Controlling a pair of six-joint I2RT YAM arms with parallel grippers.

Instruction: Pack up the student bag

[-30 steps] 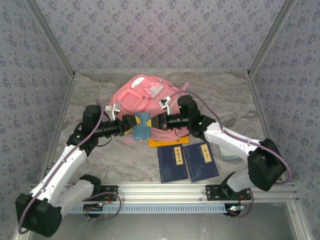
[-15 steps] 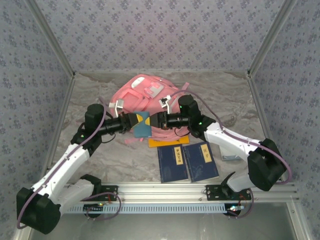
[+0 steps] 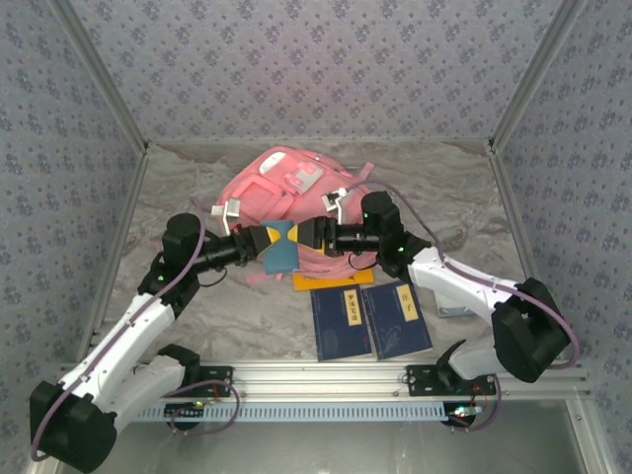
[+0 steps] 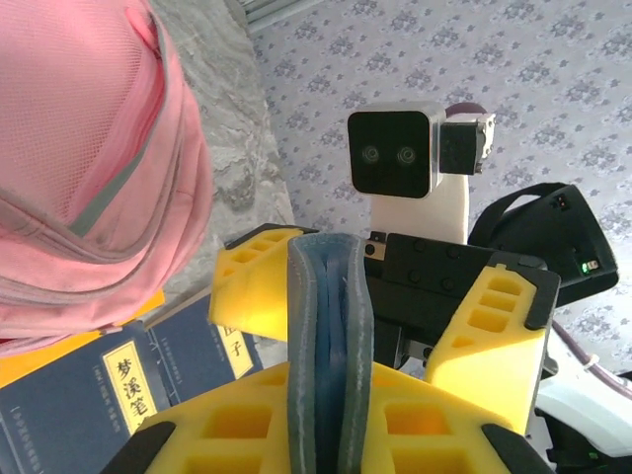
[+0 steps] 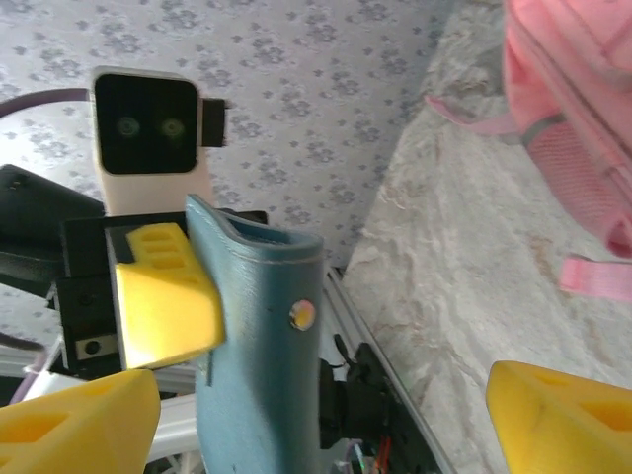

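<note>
1. The student bag [image 3: 281, 188] lies at the far centre of the table [image 3: 247, 316], just beyond both grippers. Pink straps trail off its near and right edges.
2. Handling, my estimate: soft, limp fabric and light, so it will likely sag and fold rather than keep its mouth open. The best hold looks like a zip edge or a strap. Pinching a flat panel would probably only bunch the cloth. I cannot tell whether the main opening is unzipped.
3. Left gripper [image 3: 263, 242]: the yellow fingers [image 4: 227, 425] are clamped on a slim teal case [image 4: 331, 336], held off the table on the near side of the bag.
4. Right gripper [image 3: 304, 237]: the fingers [image 5: 563, 415] are spread wide, one on each side of the case, apparently not touching it.
5. Two blue books [image 3: 354, 321] and an orange book [image 3: 331, 280] lie nearer on the table, not yet packed.
</note>
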